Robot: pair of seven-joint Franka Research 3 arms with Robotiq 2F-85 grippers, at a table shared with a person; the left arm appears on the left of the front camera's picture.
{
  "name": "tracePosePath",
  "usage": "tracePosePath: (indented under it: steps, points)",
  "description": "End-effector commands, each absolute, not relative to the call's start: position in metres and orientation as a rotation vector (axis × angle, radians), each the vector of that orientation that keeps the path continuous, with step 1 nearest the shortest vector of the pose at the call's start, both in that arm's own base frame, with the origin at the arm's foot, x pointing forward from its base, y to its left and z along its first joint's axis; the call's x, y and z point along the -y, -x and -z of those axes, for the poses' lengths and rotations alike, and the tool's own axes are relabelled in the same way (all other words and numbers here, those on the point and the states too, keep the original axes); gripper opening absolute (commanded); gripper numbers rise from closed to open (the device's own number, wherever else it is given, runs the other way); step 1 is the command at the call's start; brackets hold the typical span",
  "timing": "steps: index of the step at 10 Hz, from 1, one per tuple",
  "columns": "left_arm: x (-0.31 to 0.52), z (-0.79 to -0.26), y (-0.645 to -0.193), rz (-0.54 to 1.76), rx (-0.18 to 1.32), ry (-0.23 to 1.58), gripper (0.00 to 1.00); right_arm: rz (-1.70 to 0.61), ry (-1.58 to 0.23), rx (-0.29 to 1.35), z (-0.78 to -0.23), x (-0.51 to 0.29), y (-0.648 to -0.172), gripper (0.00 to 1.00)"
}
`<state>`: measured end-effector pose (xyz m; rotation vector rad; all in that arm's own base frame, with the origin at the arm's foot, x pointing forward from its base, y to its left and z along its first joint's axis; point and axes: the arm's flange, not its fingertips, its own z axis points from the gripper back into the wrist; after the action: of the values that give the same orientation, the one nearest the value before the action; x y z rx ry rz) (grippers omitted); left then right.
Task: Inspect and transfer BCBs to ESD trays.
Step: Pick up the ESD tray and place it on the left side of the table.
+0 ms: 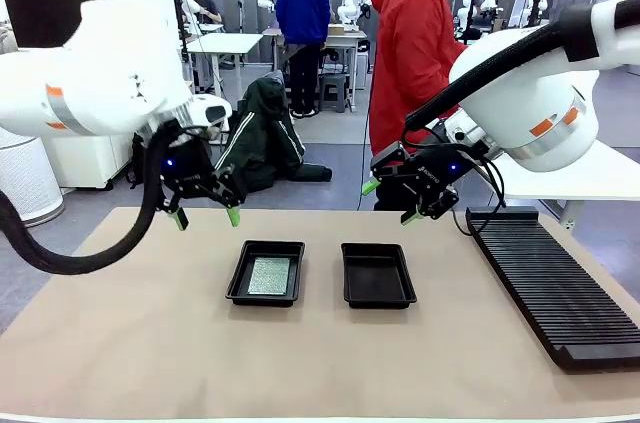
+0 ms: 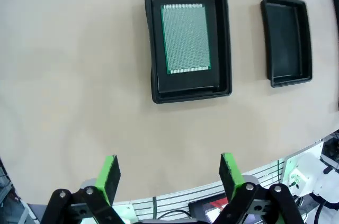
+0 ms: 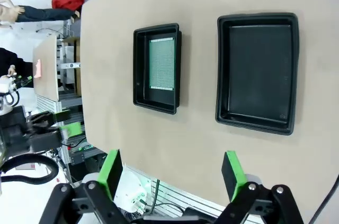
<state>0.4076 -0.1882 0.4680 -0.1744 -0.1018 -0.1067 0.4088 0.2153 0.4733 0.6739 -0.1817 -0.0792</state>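
Two black ESD trays lie side by side mid-table. The left tray (image 1: 266, 291) (image 2: 224, 38) (image 3: 139, 70) holds one pale grey-green BCB (image 1: 270, 275) (image 2: 185, 38) (image 3: 161, 64) flat on its floor. The right tray (image 1: 378, 293) (image 2: 286, 40) (image 3: 257, 72) has a bare floor. My left gripper (image 1: 207, 215) (image 2: 170, 176) hangs open above the table, left of and behind the left tray, with nothing between its fingers. My right gripper (image 1: 390, 203) (image 3: 171, 173) hangs open above the far edge of the table behind the right tray, also holding nothing.
A long black ribbed slotted rack (image 1: 552, 282) lies along the table's right side. A person in a red jacket (image 1: 412, 43) stands at the far side, near the right arm. Bare tan table surface (image 1: 150, 343) spreads in front of and left of the trays.
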Motion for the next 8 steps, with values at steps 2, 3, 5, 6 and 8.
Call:
tracePosePath:
  steps: [2, 3, 5, 6, 8]
  points:
    - [0.206, -0.427, -0.436, 0.092, 0.071, 0.187, 1.00, 0.106, -0.672, 0.192, -0.474, -0.214, -0.411, 1.00]
    - [0.210, -0.415, -0.446, 0.079, 0.081, 0.167, 1.00, 0.106, -0.672, 0.192, -0.474, -0.214, -0.411, 1.00]
    - [0.215, -0.395, -0.464, 0.081, 0.061, 0.143, 1.00, 0.106, -0.672, 0.192, -0.474, -0.214, -0.411, 1.00]
    - [0.215, -0.384, -0.471, 0.066, 0.068, 0.113, 1.00, 0.106, -0.672, 0.192, -0.474, -0.214, -0.411, 1.00]
    - [0.214, -0.359, -0.486, 0.055, 0.051, 0.100, 1.00, 0.106, -0.672, 0.192, -0.474, -0.214, -0.411, 1.00]
